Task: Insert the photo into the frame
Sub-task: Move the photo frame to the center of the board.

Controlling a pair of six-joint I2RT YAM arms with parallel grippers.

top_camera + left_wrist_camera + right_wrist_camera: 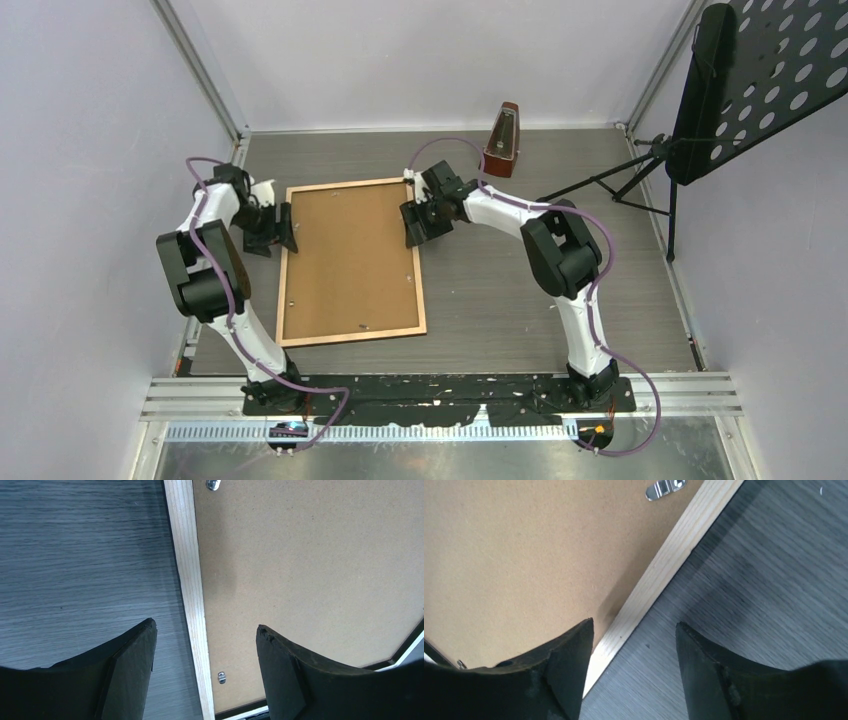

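Left end effector [205,625]: fingers [127,675] apart, nothing clamped. They straddle the light wood rear border of the large rectangular picture frame [350,337]. One finger is over the grey wood-grain desk [500,290], the other over the plain brown hardboard backing sheet [350,260]. Contact with the border: cannot tell.

Right end effector [634,624]: fingers [564,680] apart, nothing clamped. The border rail sits in the gap, close to the finger on the backing side. The other finger is over bare desk.

Top view: the left end effector is at the frame's 10 o'clock edge and the right one at its 2 o'clock edge.

The frame lies flat, rear face up, left of desk centre. Its long sides run roughly 12 to 6, and the backing sheet is seated within the border. Small silver turn clips [665,487] lie on the backing near the border.

Farther out, a brown pyramid-shaped metronome [502,140] stands at 1 o'clock from the frame, well apart. A black perforated music stand [760,80] is at 2 o'clock, its tripod legs at the desk's right edge.
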